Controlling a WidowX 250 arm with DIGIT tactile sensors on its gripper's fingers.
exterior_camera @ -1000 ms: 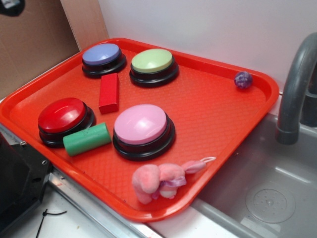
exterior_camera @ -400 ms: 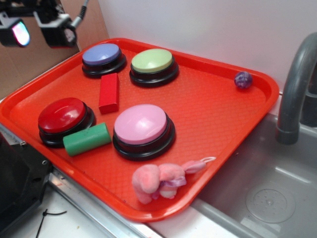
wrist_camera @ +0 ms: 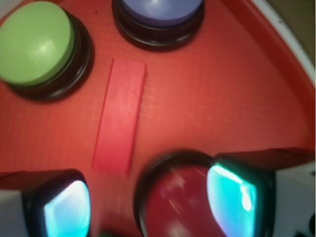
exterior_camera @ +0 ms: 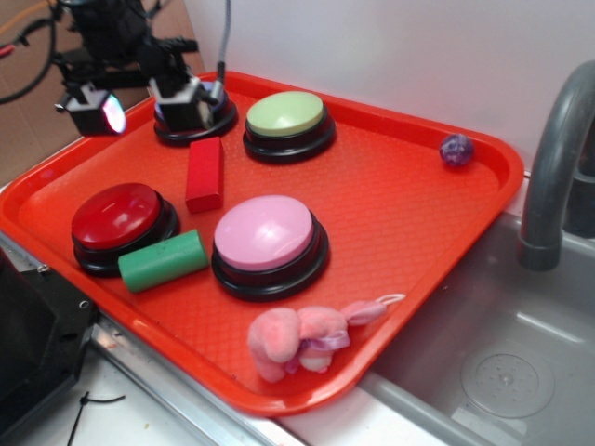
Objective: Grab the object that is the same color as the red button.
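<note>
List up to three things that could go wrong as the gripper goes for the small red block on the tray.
1. The red block lies close between the purple button and the red button; an open gripper descending off-centre might strike a dome.
2. The block matches the red tray, so its edges look faint in the blurred wrist view, risking misalignment.
3. The green cylinder lies near the block's end and could be nudged.

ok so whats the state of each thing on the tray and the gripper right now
gripper: open, holding nothing, up over the tray's far left part
red block: lying flat, untouched
red button: upright on its base
green cylinder: on its side, touching the red button's base
pink button: upright
green button: upright
blue-purple button: upright, partly hidden by the gripper in the exterior view
pink plush toy: lying at the tray's near edge
purple ball: resting by the far rim
</note>
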